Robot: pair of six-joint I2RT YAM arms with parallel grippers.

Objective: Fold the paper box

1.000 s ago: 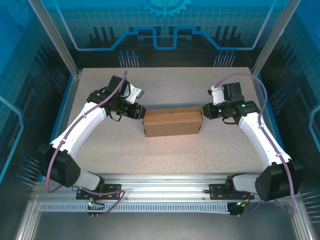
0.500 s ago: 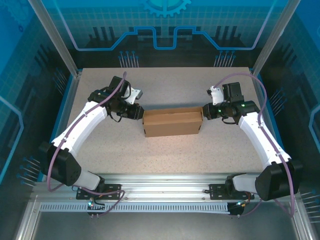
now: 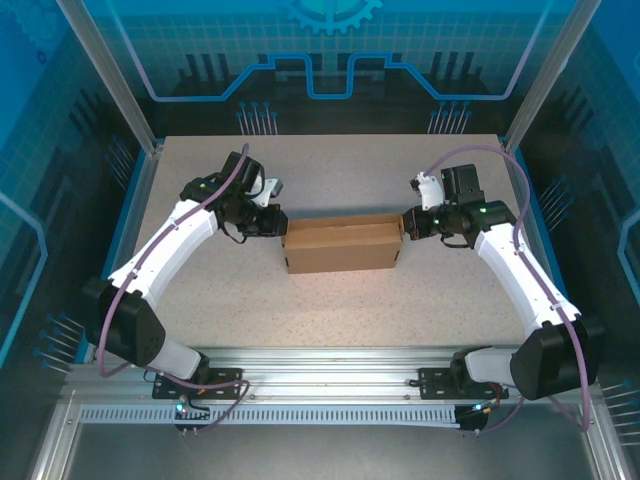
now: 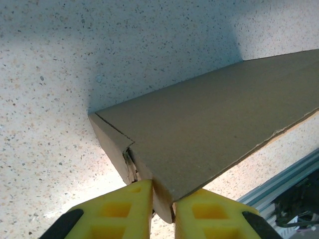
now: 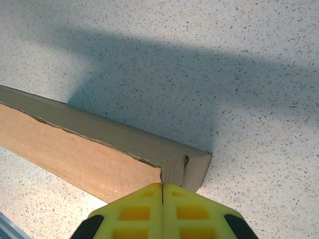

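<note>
The paper box (image 3: 343, 248) is plain brown cardboard, lying lengthwise across the middle of the table. My left gripper (image 3: 277, 225) is at its left end. In the left wrist view the yellow fingers (image 4: 119, 209) are shut on the box's end wall (image 4: 162, 196), under the edge of its broad top panel (image 4: 214, 129). My right gripper (image 3: 407, 224) is at the right end. In the right wrist view its fingers (image 5: 189, 206) meet with no gap, and the gripper (image 5: 162, 191) presses against the end corner of the box (image 5: 99, 149).
The speckled table (image 3: 330, 310) has free room in front of and behind the box. An aluminium rail (image 3: 330, 365) runs along the near edge by the arm bases. Blue panels and metal posts (image 3: 110, 80) wall the sides and back.
Both grippers have closed at the box's ends. The right one has moved in slightly onto the right end, and the box has shifted a little to the left.
</note>
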